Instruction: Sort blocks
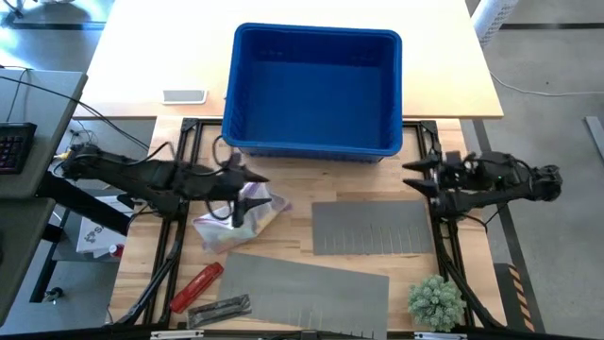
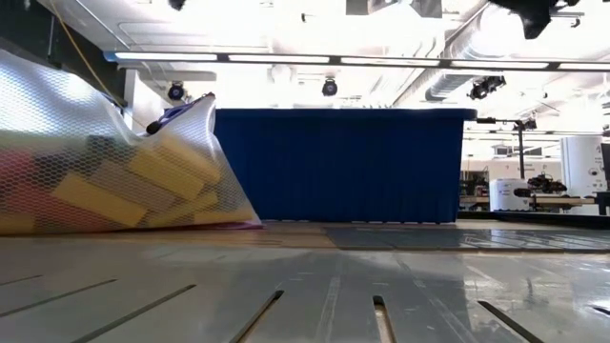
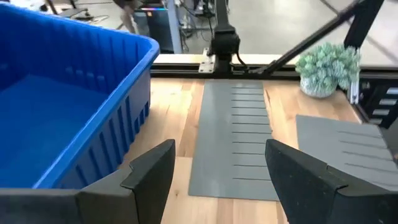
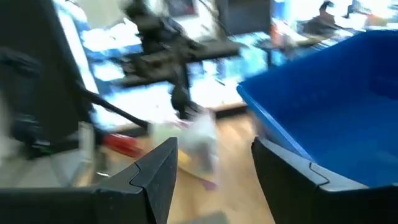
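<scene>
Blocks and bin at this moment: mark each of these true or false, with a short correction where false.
1. The blocks are still inside a mesh bag lying on the table. True.
2. The blue bin already holds several blocks. False: its inside shows bare.
3. The left gripper hangs above the bag with its fingers open and nothing between them. True.
4. The right gripper is shut on a purple block. False: its fingers stand apart and hold nothing.
5. The small green plant stands inside the bin. False: it stands on the table's near right corner, beside a grey mat.
</scene>
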